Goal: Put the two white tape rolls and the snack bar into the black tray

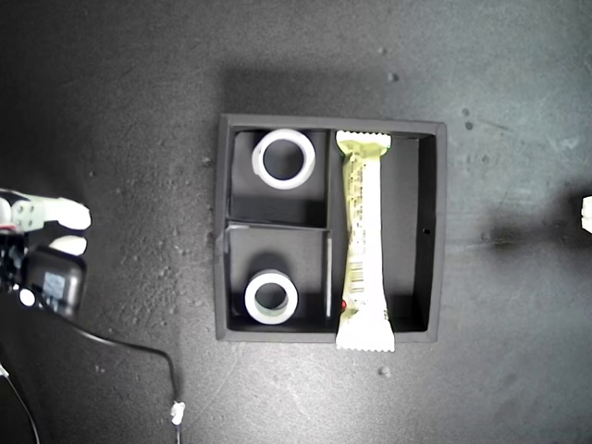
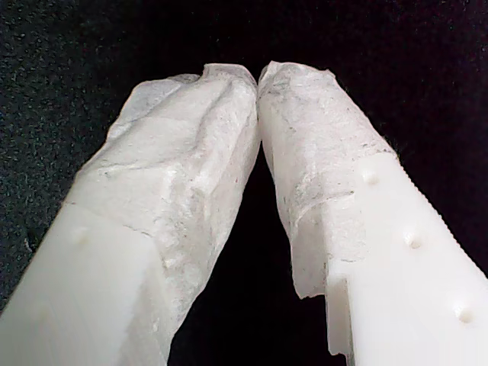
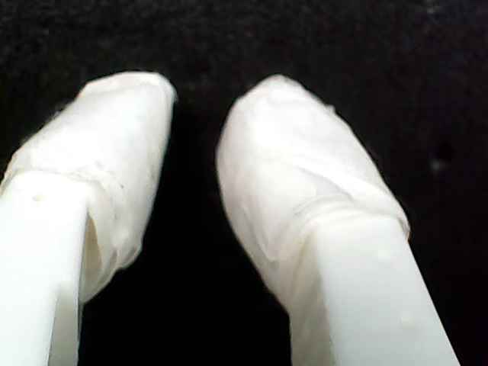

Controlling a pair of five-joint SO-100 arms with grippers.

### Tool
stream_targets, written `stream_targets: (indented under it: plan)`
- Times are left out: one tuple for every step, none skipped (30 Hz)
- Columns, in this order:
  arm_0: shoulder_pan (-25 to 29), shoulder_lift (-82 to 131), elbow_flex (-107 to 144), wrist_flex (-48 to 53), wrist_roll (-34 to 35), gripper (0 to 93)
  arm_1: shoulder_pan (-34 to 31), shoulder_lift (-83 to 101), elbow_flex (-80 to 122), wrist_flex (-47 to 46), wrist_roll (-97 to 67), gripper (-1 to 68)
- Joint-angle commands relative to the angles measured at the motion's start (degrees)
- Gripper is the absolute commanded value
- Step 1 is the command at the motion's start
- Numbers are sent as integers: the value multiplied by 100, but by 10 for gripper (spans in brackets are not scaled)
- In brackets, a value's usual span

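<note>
Exterior view: arm at the left edge (image 1: 42, 250) only partly in frame, white fingers showing, body cut off; first or second not determinable from the wrist views. Sliver of something white at the right edge (image 1: 586, 213), too little visible to identify. Cable (image 1: 139, 356) trails from the left arm across the dark table (image 1: 111, 111).

First wrist view: first gripper (image 2: 258, 76) with taped fingertips (image 2: 191, 130) touching at the tips, nothing between them; only dark surface behind. Second wrist view: second gripper (image 3: 197, 114) with fingers (image 3: 290, 160) parted by a gap, nothing held; picture soft, background plain black.

Snack bar (image 1: 363, 240) lies with long axis running top to bottom of the exterior view, slightly tilted. Top crimped end inside the tray near the far wall; bottom crimped end rests over the near wall and pokes out onto the table. Print on the wrapper too small to read.

Black tray (image 1: 222, 231) near the middle of the table. Upper small compartment: larger tape roll (image 1: 260, 171), flat, hole up. Lower small compartment: smaller tape roll (image 1: 252, 305) with greyish core, flat, near the bottom wall. Long compartment at the exterior view's right: snack bar along its left side, remainder bare.
</note>
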State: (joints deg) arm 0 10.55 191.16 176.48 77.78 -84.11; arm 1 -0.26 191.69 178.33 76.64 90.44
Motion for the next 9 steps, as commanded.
stream_targets:
  plan:
    - [62,272,334,220,765,52,9,18,62,18,18,1]
    - [62,272,334,220,721,52,9,18,62,18,18,1]
    - [62,272,334,220,677,52,9,18,62,18,18,1]
    - [62,272,334,220,633,52,9,18,62,18,18,1]
    - [62,272,334,220,633,52,9,18,62,18,18,1]
    - [62,272,334,220,633,52,9,18,62,18,18,1]
    - [62,272,334,220,633,52,9,18,62,18,18,1]
    - [62,272,334,220,633,52,9,18,62,18,18,1]
    - [62,272,334,220,633,52,9,18,62,18,18,1]
